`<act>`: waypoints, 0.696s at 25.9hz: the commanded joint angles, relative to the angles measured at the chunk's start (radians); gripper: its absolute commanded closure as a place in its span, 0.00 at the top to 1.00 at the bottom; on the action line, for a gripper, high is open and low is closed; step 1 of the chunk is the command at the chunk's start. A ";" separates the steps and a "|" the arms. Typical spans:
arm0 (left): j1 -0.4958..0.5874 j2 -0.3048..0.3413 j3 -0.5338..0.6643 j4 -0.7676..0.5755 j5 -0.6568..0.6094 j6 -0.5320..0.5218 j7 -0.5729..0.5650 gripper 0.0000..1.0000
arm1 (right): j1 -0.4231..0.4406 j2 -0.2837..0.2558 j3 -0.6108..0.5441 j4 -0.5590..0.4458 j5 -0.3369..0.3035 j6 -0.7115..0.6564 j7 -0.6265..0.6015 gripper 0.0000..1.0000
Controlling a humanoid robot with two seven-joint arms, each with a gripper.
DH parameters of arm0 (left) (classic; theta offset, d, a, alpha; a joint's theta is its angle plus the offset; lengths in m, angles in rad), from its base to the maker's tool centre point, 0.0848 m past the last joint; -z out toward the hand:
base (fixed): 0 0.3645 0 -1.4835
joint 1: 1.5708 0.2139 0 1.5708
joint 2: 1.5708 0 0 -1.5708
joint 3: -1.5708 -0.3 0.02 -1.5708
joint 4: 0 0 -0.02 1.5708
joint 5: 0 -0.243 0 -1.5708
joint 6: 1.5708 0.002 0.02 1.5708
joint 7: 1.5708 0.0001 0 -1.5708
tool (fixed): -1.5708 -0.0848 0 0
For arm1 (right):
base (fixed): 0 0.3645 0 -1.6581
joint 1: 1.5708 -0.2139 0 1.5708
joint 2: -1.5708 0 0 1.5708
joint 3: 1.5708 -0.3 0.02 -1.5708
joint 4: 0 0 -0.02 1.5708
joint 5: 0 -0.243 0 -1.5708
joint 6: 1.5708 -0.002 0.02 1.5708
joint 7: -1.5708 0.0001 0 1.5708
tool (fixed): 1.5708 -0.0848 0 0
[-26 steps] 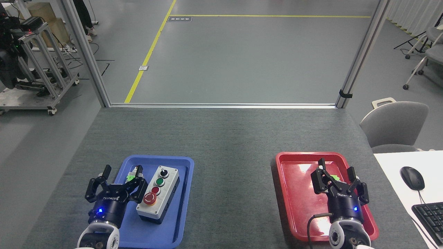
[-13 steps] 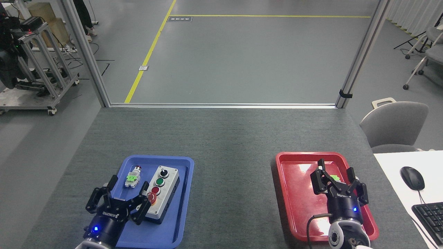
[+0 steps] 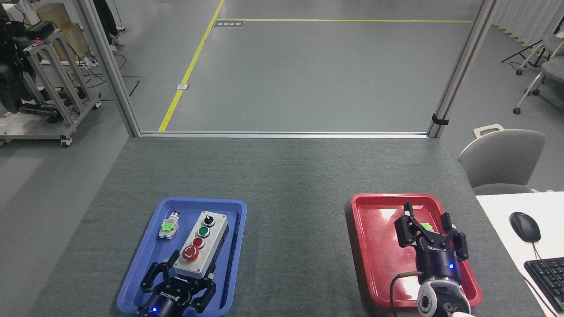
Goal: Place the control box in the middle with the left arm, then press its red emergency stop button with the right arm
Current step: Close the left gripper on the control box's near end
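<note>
The light-grey control box (image 3: 203,243) lies in the blue tray (image 3: 141,281), its black knob at the far end and the big red emergency stop button (image 3: 191,253) at the near end. My left gripper (image 3: 181,276) sits low at the near end of the box, open, with its black fingers spread on both sides of that end; contact cannot be told. My right gripper (image 3: 429,230), the one with the cable loop, hovers open over the red tray (image 3: 374,264) and holds nothing. The middle (image 3: 295,237) of the table is bare dark-grey felt.
A small push-button part with a green tag (image 3: 167,225) lies in the blue tray left of the box. A green-tagged bit (image 3: 425,226) shows behind my right fingers. A white desk with mouse (image 3: 525,226) and keyboard (image 3: 548,275) borders the table's right; a grey chair (image 3: 502,160) stands beyond.
My left gripper has drawn back toward me and shifted right, from the left side of the box to its near end. The right gripper has barely moved.
</note>
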 commanded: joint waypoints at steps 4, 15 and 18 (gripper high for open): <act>-0.027 -0.014 -0.004 0.048 -0.007 0.028 -0.001 0.99 | 0.001 0.000 0.000 0.000 0.000 -0.002 0.001 1.00; -0.107 -0.023 -0.009 0.160 -0.012 0.075 -0.001 0.99 | -0.001 -0.002 0.002 0.000 0.000 -0.002 0.001 1.00; -0.124 -0.025 -0.012 0.193 -0.012 0.075 -0.001 0.99 | -0.004 -0.002 0.000 0.000 -0.002 -0.002 0.001 1.00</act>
